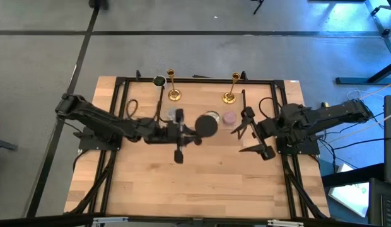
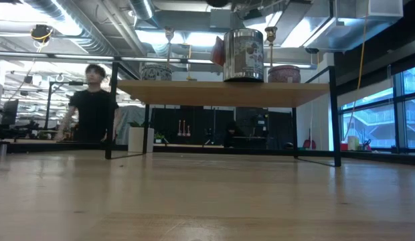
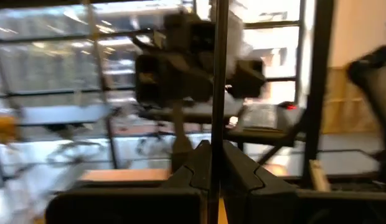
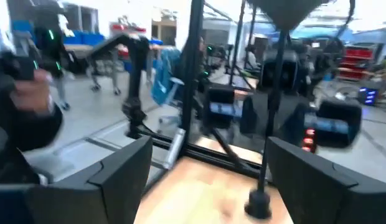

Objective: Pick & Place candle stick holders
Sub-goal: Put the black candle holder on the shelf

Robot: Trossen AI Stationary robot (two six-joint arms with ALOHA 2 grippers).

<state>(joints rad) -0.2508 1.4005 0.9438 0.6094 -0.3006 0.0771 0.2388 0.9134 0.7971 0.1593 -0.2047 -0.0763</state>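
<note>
Two gold holders [image 1: 173, 86] [image 1: 231, 88] stand at the surface's [image 1: 202, 176] far edge; left gripper's [image 1: 208, 125] jaws closed mid-surface, right gripper's [image 1: 251, 130] jaws open nearby.

i see the left arm stretched toward table centre, its gripper [image 3: 210, 163] with fingers pressed together. the right arm sits folded at the right side, its gripper [image 4: 205, 180] spread wide apart.

Wooden table [image 1: 202, 183], two gold candle stick holders [image 1: 174, 93] [image 1: 229, 96] upright near far edge, silver tin [image 1: 212, 117], pink candle [image 1: 229, 117].
</note>
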